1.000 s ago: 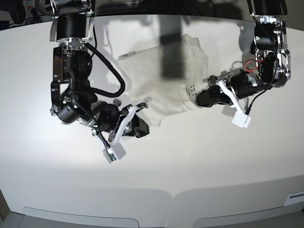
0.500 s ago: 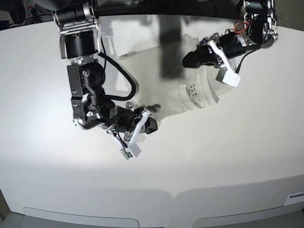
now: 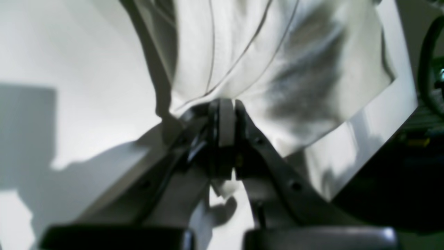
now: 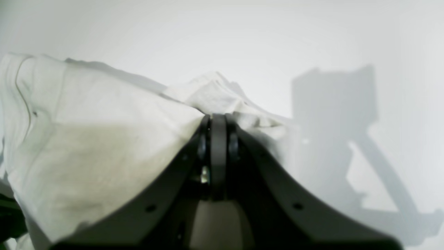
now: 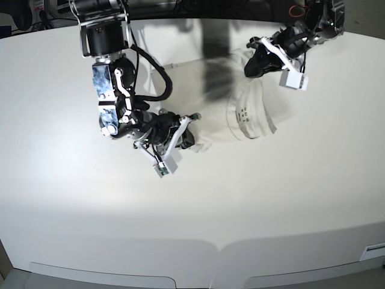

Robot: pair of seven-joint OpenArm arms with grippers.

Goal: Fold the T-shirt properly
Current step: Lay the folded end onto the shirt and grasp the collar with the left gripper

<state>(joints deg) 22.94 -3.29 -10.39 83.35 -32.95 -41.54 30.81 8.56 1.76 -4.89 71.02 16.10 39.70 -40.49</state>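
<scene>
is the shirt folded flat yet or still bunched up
Bunched: the T-shirt lies rumpled on the table, pinched by both the left tool and right tool.

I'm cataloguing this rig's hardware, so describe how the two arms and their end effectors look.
Both arms are black with bare-metal brackets and looping black cables. The right end effector has dark tapered fingers, a white strut and a small pale box-shaped module. The left end effector matches it, with a white strut and pale box, plus red wiring near its wrist. Up close, the fingers are matt black with small holes.

The desk (image 5: pixel 289 205) lies bare across the whole lower half and far left of the base view. The T-shirt (image 5: pixel 249 114) fills the upper centre, flanked by the right hand (image 5: pixel 191 139) and left hand (image 5: pixel 248 67).
</scene>
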